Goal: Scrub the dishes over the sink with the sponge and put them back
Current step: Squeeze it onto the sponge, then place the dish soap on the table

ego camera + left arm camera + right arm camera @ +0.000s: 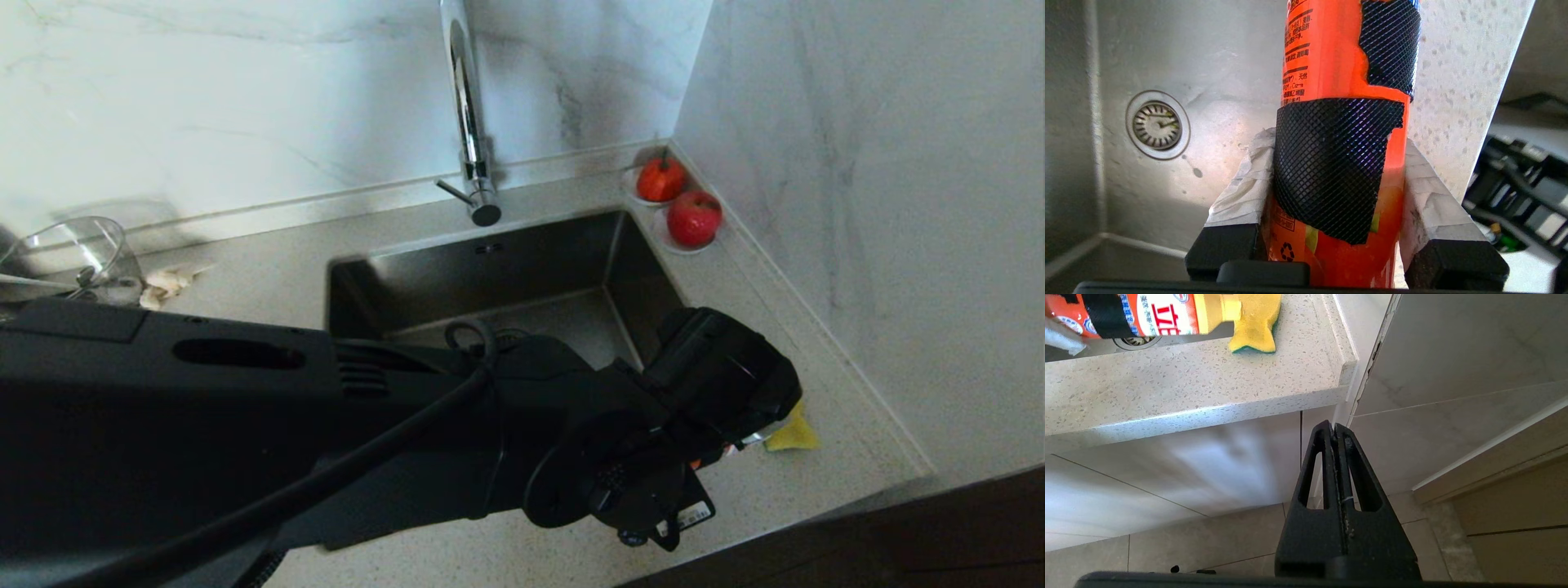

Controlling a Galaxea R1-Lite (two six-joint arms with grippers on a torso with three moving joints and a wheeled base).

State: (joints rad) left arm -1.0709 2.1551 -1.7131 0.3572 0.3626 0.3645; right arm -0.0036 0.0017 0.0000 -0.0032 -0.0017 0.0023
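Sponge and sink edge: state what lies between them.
In the right wrist view, only bare speckled counter lies between the sponge and the sink; the bottle hangs above.

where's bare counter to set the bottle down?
Bare counter lies between the glass bowl and the sink. The far right corner holds the red fruit. The left pincer, gripping the orange bottle, crowds the sponge.

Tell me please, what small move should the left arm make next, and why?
Probably squeeze the orange bottle a little, so soap falls on the sponge. The left gripper is shut on the bottle, which lies level with its yellow nozzle right at the sponge on the counter beside the sink. The right gripper hangs shut below the counter edge.
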